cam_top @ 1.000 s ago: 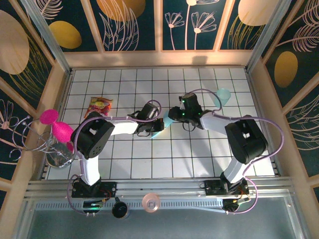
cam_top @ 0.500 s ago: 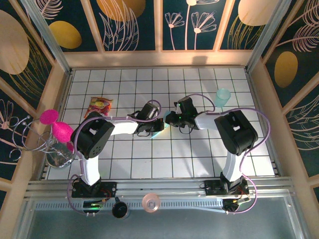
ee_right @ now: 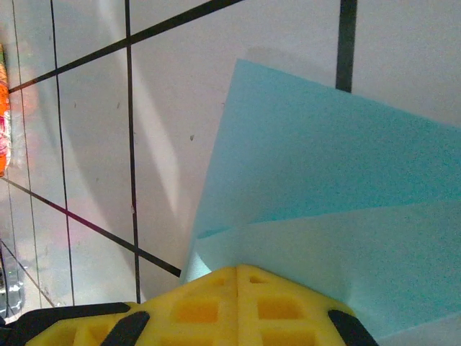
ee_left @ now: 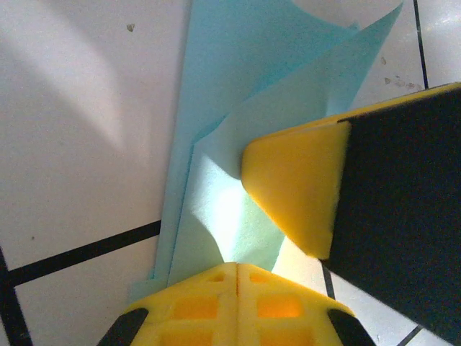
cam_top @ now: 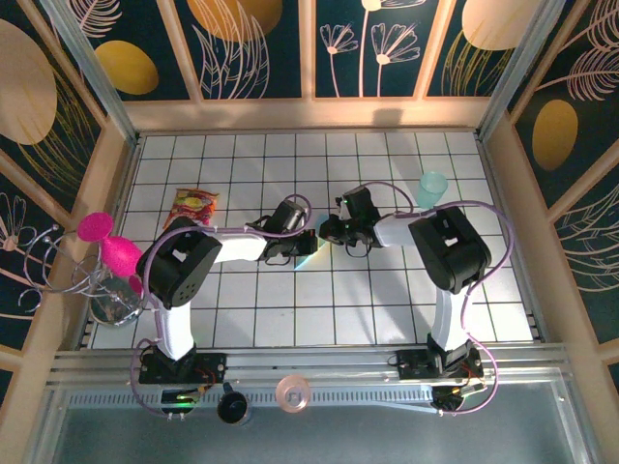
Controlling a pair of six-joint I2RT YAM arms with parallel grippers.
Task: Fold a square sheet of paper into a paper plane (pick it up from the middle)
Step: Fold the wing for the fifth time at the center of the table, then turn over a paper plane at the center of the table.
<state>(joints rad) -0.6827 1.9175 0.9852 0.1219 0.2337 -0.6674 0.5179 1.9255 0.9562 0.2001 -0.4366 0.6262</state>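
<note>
Right, your sheet of paper (cam_top: pixel 309 244) lies at the middle of the white tiled table (cam_top: pixel 387 300), between the tips of the two arms. It is thin, light blue and plain, and it is folded over itself. The left wrist view shows several layers fanning out to a slanted point. The right wrist view shows one flap lying over another with a straight diagonal edge. Your left gripper (cam_top: pixel 301 247) has its yellow fingers pressed together, with the paper's edge running in between them. Your right gripper (cam_top: pixel 325 232) is likewise closed down on the paper from the opposite side. On the orange-red snack packet (cam_top: pixel 196 206) off to the left, the print is too small to read.
</note>
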